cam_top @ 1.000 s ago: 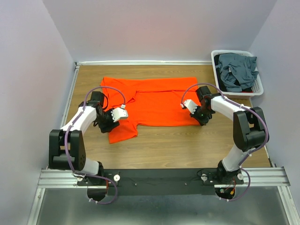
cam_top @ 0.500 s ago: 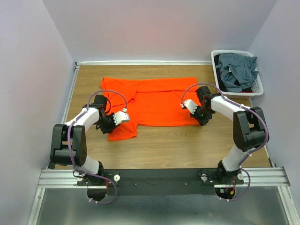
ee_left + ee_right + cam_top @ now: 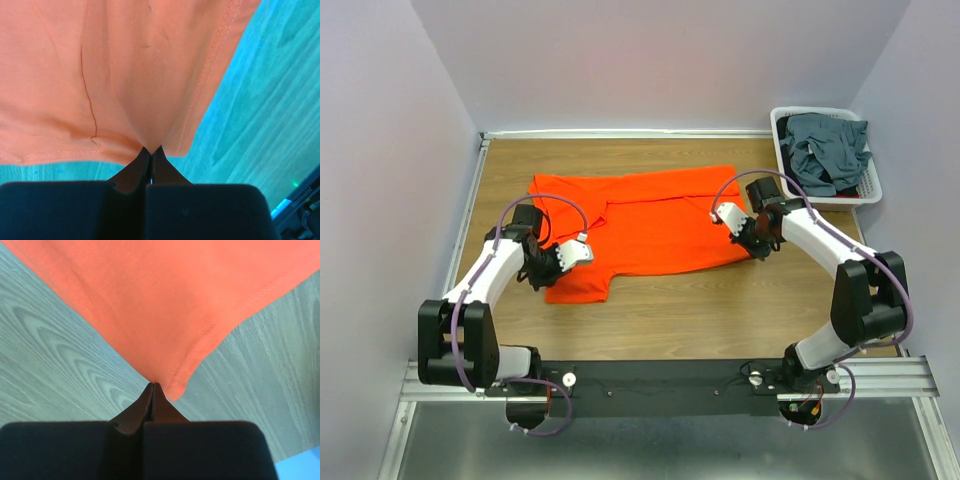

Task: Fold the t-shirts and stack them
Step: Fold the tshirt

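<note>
A bright orange-red t-shirt point(image 3: 645, 215) lies spread across the middle of the wooden table. My left gripper point(image 3: 546, 266) is shut on its near left edge point(image 3: 150, 135); the cloth bunches into the tips, left gripper point(image 3: 151, 148). My right gripper point(image 3: 752, 240) is shut on the shirt's near right corner, and the hem point(image 3: 195, 350) runs up from the tips, right gripper point(image 3: 154, 385). Dark slate blue-grey t-shirts point(image 3: 825, 150) are heaped in the basket at the back right.
The white slatted basket point(image 3: 873, 190) stands at the table's back right corner beside the right wall. Bare wood point(image 3: 700, 300) lies between the shirt and the arm bases. Walls close in the left, back and right sides.
My left gripper has shut on the shirt's near left edge after moving toward it. My right gripper has lifted the near right corner a little.
</note>
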`<state>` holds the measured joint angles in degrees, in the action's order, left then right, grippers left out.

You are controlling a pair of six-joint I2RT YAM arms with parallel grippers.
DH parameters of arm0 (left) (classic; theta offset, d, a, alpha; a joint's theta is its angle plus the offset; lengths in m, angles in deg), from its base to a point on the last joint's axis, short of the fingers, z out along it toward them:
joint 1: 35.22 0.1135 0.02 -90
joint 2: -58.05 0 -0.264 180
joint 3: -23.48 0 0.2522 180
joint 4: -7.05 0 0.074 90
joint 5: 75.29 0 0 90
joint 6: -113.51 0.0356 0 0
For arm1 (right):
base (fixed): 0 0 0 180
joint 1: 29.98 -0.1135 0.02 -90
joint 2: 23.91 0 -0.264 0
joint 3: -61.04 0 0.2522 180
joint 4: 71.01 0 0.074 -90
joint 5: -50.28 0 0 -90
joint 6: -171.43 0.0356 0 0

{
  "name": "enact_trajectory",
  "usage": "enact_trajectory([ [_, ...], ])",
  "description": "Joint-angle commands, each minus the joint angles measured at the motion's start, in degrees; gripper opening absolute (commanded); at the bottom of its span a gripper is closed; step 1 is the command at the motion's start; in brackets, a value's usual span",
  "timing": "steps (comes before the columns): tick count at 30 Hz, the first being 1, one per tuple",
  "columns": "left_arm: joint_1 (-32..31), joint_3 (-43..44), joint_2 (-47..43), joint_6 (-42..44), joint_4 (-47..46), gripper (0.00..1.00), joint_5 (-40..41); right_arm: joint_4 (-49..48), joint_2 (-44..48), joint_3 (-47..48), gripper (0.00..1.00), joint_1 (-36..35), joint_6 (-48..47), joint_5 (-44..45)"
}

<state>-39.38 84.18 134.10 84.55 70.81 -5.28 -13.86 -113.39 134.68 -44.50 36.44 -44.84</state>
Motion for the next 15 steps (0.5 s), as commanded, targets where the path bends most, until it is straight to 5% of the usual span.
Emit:
enact_trajectory([
  [1,-0.2,0.8,-3.3,-0.7,4.5,0.00,0.6,2.5,2.1,-0.8,0.00,-0.2,0.7,0.6],
  [8,0.5,3.9,-6.4,0.0,8.3,0.00,1.4,5.2,6.6,0.4,0.00,1.0,0.0,0.4],
  [15,1.8,10.3,-1.1,-0.5,5.9,0.00,1.4,5.8,0.4,8.0,0.01,2.6,-0.7,0.0],
])
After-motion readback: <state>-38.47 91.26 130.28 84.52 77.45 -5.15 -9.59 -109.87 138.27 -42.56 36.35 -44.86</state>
